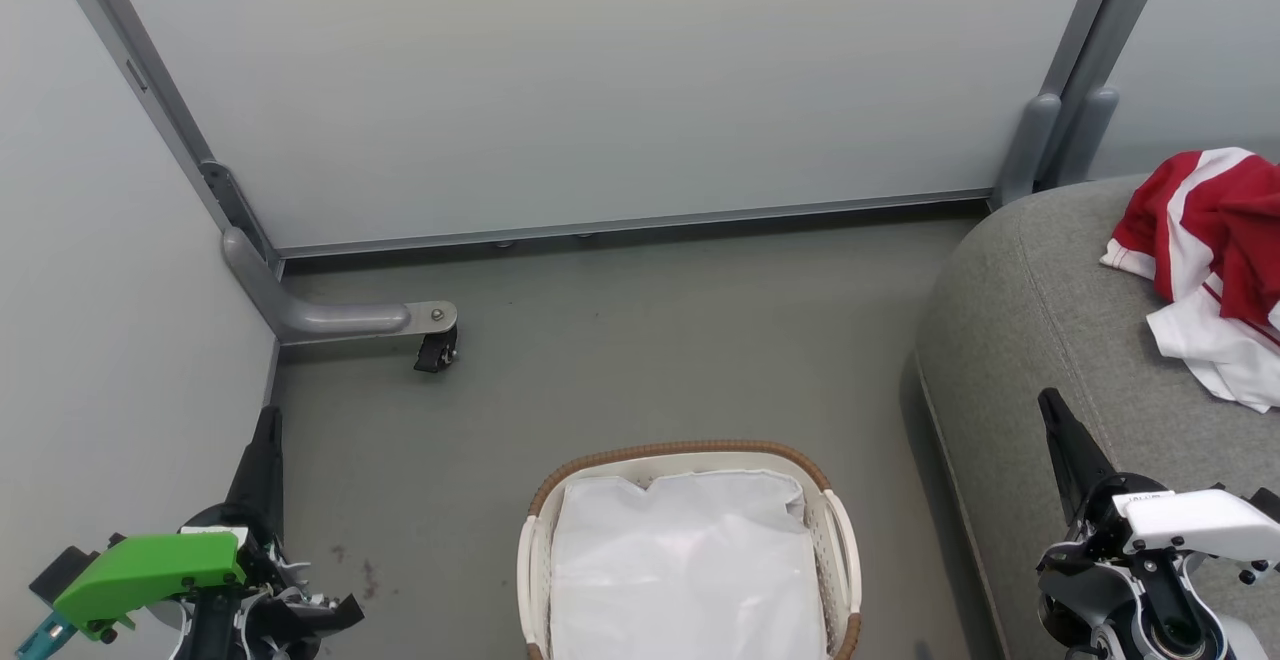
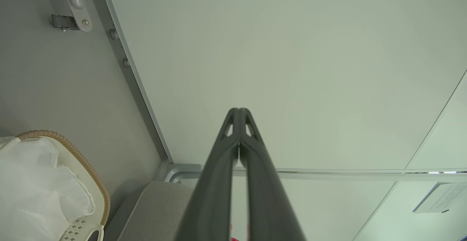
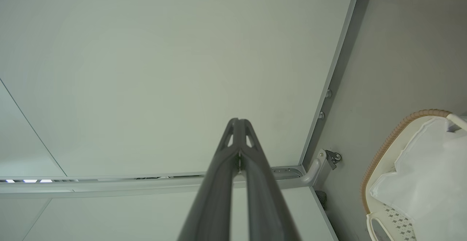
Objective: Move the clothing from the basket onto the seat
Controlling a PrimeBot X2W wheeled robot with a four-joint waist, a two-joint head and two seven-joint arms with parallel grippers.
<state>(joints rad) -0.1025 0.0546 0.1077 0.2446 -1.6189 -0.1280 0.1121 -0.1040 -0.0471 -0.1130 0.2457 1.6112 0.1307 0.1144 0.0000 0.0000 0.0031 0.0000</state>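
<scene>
Noting clothing (image 1: 1215, 250) heaped on sofa (image 1: 1040, 340), ahead and right of right gripper (image 1: 1052, 410), well apart; left gripper (image 1: 268, 420) and right alike pinched closed on nothing; basket (image 1: 680, 452) between them, white liner (image 1: 690, 560) inside.

Pale grey partition panels (image 1: 600, 90) in metal frames stand behind a castor foot (image 1: 437, 348). Matte grey-green floor (image 1: 650, 360), lightly scuffed, extends in front of it.

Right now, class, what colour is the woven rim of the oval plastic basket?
Brown woven rim; best in head view.
</scene>
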